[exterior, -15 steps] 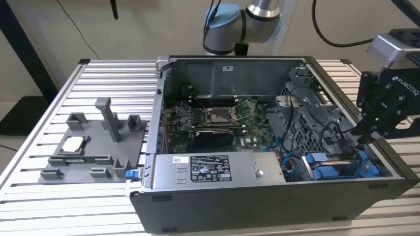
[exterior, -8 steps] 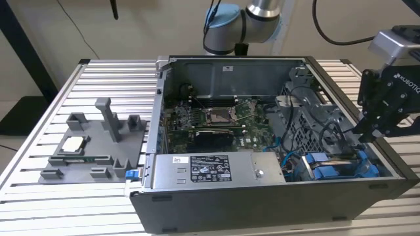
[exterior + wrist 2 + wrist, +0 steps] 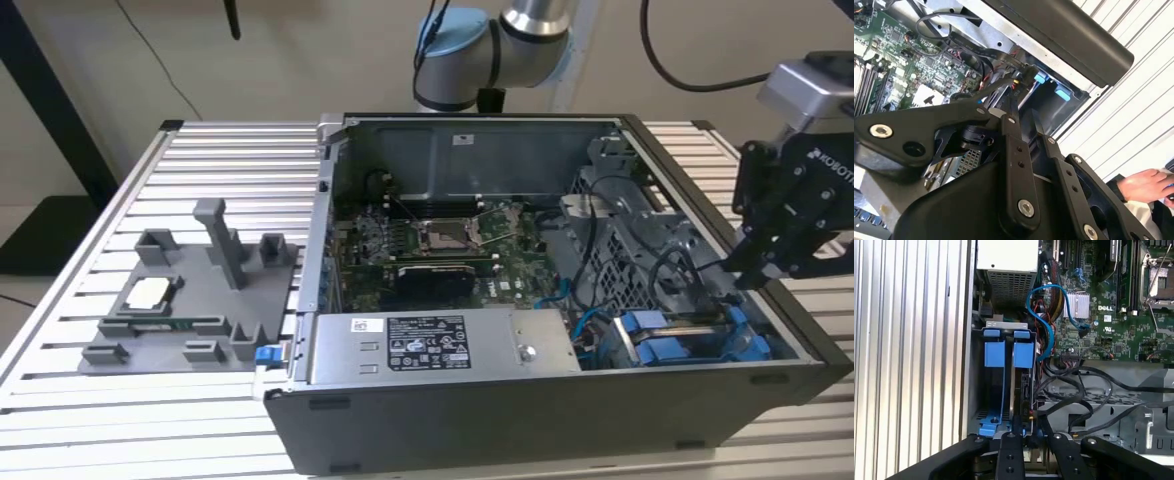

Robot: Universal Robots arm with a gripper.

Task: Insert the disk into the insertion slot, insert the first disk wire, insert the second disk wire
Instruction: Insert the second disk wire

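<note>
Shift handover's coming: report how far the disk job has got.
Done: the disk looks seated in the insertion slot. In hand: the claw sits at the disk's end, beside black wires. Left: whether either wire is plugged in cannot be told.

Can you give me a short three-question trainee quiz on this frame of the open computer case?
1. True or false: the grey tray lies at the exterior view's left of the computer case.
2. In the first wrist view, the looping cable over the circuit board is: A red, B blue, C yellow.
3. The gripper hangs by the case's end at the exterior view's ___.
Key: 1 true; 2 B; 3 right.
</note>
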